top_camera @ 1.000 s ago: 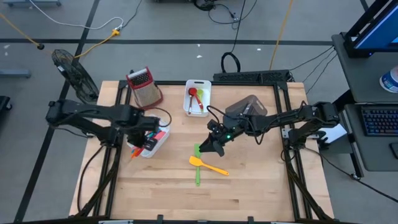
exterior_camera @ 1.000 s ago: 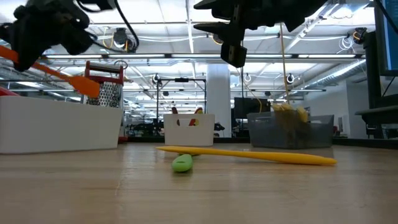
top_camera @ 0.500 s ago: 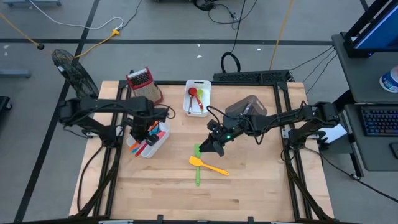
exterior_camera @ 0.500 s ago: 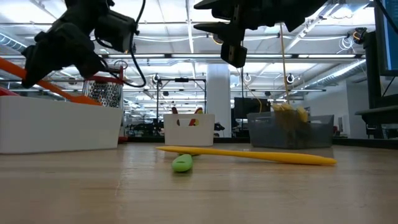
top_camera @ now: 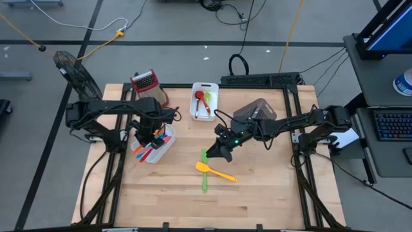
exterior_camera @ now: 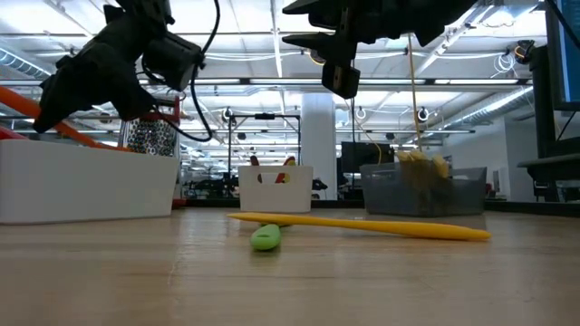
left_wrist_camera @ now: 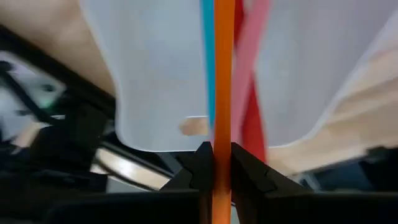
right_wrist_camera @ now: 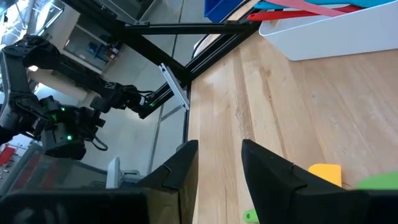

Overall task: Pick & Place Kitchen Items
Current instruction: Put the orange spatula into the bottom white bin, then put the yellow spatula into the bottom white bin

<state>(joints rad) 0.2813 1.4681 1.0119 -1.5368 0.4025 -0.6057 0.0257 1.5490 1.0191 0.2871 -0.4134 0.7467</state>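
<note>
high: overhead, whole table (top_camera: 257,193) | low: table-level, level | wrists: close | shared: tabletop

A wooden table (top_camera: 257,193) carries 2 white bins (top_camera: 159,149) (top_camera: 207,98), a grey bin (top_camera: 254,111) and a metal grater (top_camera: 150,89). Near its middle, a yellow spatula (top_camera: 216,171) lies across a green utensil (top_camera: 205,174).

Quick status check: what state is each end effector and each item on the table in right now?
left end effector: shut on the orange utensil, over the white bin.
orange utensil: gripped, above the white bin.
white bin: holds several utensils.
right end effector: open, empty, above the green utensil.
green utensil: flat on the table.
yellow spatula: lying across the green utensil.
</note>
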